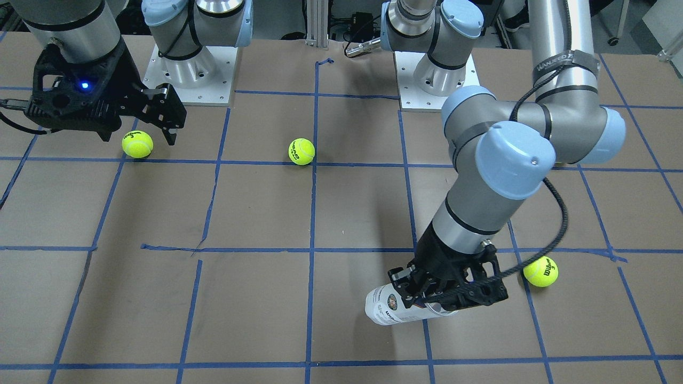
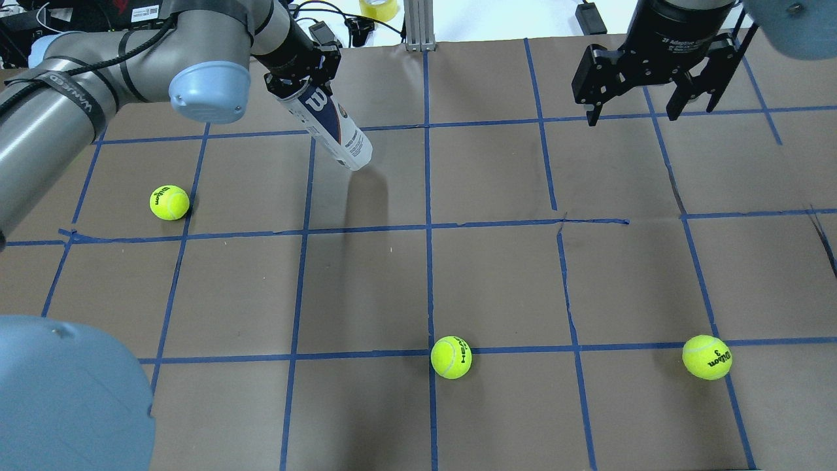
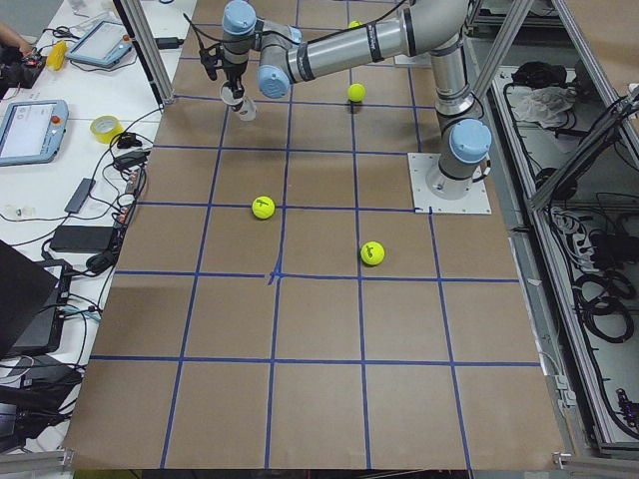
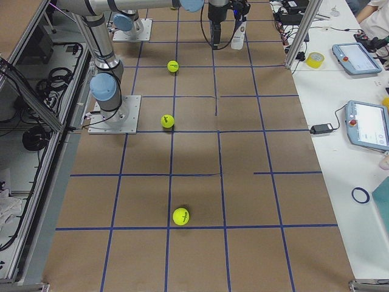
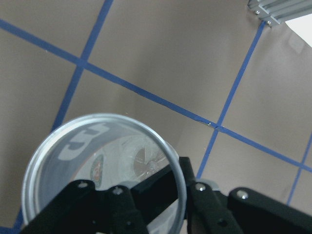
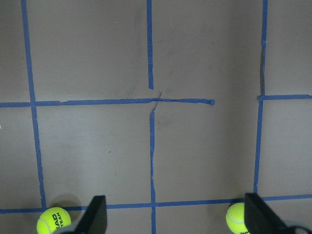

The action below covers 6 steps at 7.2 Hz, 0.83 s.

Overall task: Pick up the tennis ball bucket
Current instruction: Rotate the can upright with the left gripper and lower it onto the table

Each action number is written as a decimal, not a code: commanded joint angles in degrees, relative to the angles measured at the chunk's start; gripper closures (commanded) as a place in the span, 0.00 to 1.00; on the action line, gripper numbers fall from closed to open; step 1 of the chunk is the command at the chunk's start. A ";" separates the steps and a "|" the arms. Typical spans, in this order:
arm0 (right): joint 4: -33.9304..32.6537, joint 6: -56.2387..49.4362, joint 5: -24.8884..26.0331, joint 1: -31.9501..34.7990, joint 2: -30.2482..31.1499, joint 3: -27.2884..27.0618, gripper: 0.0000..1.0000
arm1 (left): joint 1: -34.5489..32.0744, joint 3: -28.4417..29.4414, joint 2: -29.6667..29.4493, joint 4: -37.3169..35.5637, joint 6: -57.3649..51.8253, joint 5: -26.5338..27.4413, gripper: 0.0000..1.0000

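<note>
Tape [image 2: 428, 226] in blue lines crosses the brown table [image 2: 497, 281]. The left gripper [image 2: 297, 78] holds the tennis ball bucket [image 2: 337, 131] — its jaws are closed tight on the silver rim [image 5: 30, 170] at the top end. The bucket is on the robot's left side, over the far part of the table, away from the robot's base. It hangs tilted, with its top end in the gripper and its bottom end pointing down toward the middle of the table. It seems to be up off the table, with a dark shadow [image 2: 373, 190] just beside its low end. The right gripper [image 2: 641, 108] hangs high over the right side and holds nothing — its jaws are spread wide. Four yellow tennis balls lie on the table, well apart from each other: two balls [image 2: 169, 202] on the left side, one ball [image 2: 451, 357] in the middle and one ball [image 2: 707, 357] on the right.
</note>
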State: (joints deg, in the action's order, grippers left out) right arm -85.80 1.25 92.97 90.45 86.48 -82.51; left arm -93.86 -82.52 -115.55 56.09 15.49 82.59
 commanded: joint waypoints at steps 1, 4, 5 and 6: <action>-0.07 0.68 0.02 0.16 0.00 0.24 0.00 | -5.51 0.08 -0.20 1.83 -13.15 9.40 1.00; -0.07 0.77 0.11 0.07 0.00 -0.01 0.00 | -7.82 -0.18 -0.29 0.87 -13.56 9.87 1.00; -0.07 0.77 0.11 0.07 0.00 -0.02 0.00 | -8.70 -0.18 -0.20 0.52 -13.39 11.26 1.00; -0.07 0.77 0.11 0.07 0.00 -0.02 0.00 | -9.31 -0.27 -0.37 -0.79 -13.30 13.02 1.00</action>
State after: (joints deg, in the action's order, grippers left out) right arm -85.87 2.01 93.08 90.54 86.48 -82.50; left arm -102.32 -82.71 -115.82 56.45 2.09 93.78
